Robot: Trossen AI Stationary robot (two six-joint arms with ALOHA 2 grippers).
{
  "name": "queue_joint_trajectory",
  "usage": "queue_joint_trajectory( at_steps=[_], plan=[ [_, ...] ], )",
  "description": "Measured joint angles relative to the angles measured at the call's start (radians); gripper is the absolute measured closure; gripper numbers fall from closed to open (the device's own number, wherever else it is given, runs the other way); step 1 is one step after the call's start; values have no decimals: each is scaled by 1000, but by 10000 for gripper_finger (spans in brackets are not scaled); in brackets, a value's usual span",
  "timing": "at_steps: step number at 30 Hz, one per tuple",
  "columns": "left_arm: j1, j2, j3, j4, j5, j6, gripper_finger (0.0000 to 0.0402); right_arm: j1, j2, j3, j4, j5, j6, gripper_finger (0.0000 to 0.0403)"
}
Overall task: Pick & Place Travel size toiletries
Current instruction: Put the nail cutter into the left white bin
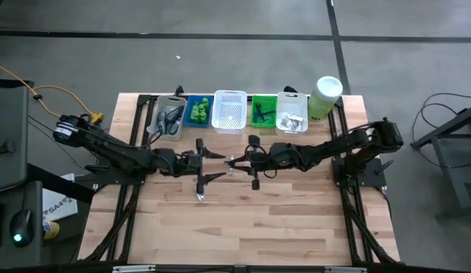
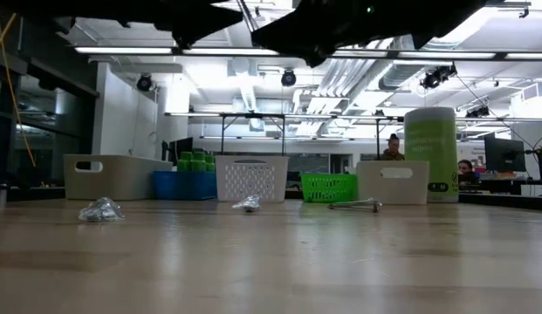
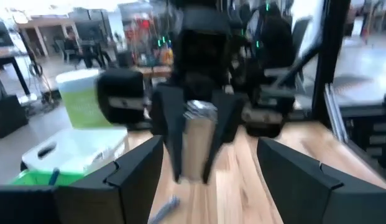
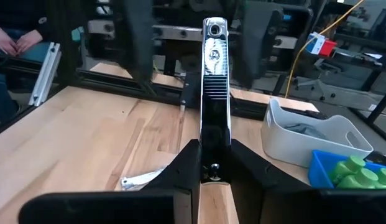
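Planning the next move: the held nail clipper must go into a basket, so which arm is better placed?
Left. The right jaws are shut on the nail clipper; the left jaws stand open, ready to take it.

High view: overhead, straight down, far; whole worktop (image 1: 243, 220), both arms, basket row (image 1: 229, 112) along far edge.
Low view: at worktop (image 2: 271, 262) level, facing across to basket row (image 2: 253, 178) and room behind; arms only as dark shapes at top.
Left wrist view: close, facing right arm and pale-green canister (image 3: 87, 99).
Right wrist view: close, facing left arm and grey basket (image 4: 311, 137).
Shared: basket row, canister (image 1: 326, 96) in high and low views.
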Motion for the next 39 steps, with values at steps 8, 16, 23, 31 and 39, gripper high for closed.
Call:
queue_joint_trajectory(
  at_steps=[8, 16, 23, 31, 39],
  plan=[
    [0, 43, 45, -10, -1, 19, 143, -13, 17, 0, 44, -7, 0, 351],
    [0, 45, 45, 19, -7, 18, 200, -14, 17, 0, 43, -39, 5, 351],
    [0, 45, 44, 18, -17, 14, 300, -14, 17, 0, 48, -45, 6, 351],
    [1, 45, 43, 16, -23, 8, 359, -14, 17, 0, 41, -47, 12, 350],
    [0, 44, 43, 14, -30, 8, 359, -11, -8, -1, 20, 16, 53, 223]
  ],
)
